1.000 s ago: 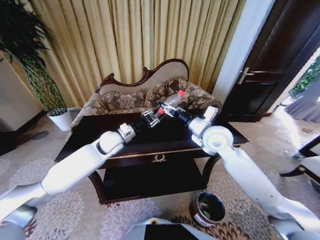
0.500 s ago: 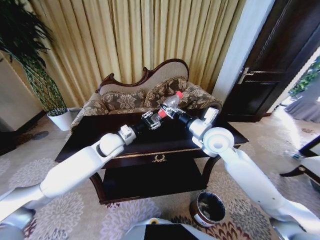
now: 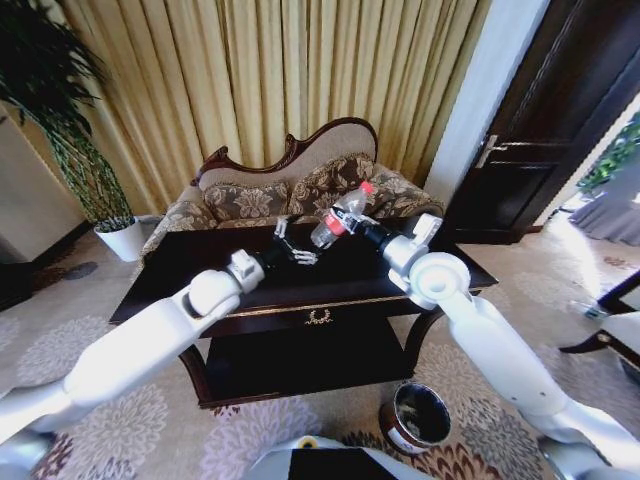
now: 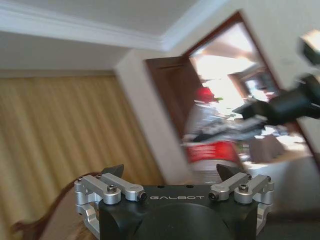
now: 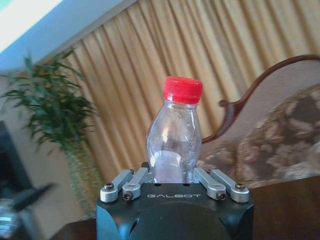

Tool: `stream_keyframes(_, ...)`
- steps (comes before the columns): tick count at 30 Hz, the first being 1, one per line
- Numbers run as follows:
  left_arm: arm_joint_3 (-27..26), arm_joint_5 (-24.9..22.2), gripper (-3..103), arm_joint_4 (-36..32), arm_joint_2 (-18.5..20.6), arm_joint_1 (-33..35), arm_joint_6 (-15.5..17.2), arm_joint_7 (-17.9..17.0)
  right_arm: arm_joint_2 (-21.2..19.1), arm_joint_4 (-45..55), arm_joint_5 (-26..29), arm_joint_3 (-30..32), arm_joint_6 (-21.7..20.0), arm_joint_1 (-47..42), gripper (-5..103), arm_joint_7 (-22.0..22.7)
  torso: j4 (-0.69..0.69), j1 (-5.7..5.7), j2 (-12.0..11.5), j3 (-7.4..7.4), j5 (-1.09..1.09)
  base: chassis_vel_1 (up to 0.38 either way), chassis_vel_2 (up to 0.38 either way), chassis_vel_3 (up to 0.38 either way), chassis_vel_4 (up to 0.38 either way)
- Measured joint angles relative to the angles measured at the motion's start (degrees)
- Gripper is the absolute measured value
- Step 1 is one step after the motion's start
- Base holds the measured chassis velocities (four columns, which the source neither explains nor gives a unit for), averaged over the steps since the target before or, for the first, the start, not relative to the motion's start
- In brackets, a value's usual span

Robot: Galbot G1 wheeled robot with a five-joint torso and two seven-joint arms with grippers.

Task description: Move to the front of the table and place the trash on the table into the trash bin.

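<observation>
We have the table (image 3: 200,262) under both arms. Right gripper (image 3: 352,222) is clamped on the bottle's (image 3: 340,214) body, cap pointing away. Left gripper (image 3: 290,246) is spread, empty, just beside. Bottle looks empty, thin-walled, slippery: we judge mid-body hold best.

The bottle (image 3: 340,212) is clear plastic with a red cap and a red-and-white label. The table (image 3: 170,270) is glossy dark brown with a gold emblem on its drawer. The trash bin (image 3: 417,418) is dark brown with pale rim bands. The sofa (image 3: 240,200) wears a brown floral pattern; the curtains (image 3: 250,80) are golden-striped.
</observation>
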Motion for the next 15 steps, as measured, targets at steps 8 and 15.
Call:
stream_keyframes(8,-16.38,-6.52,100,-2.91,1.82,11.34,6.59,-7.29,-1.87,-2.96,-11.02,3.75,1.34,-2.50,26,3.61,-0.01,0.00,0.00,0.00,-0.02,0.000,0.000,0.000,0.000)
stream_keyframes(15,-26.11,-11.06,100,-4.64,1.67,17.07,12.25,-17.71,-3.69,-5.13,-20.98,4.42,3.41,-4.19,26,6.11,0.00,0.00,0.00,0.00,-0.01,0.000,0.000,0.000,0.000)
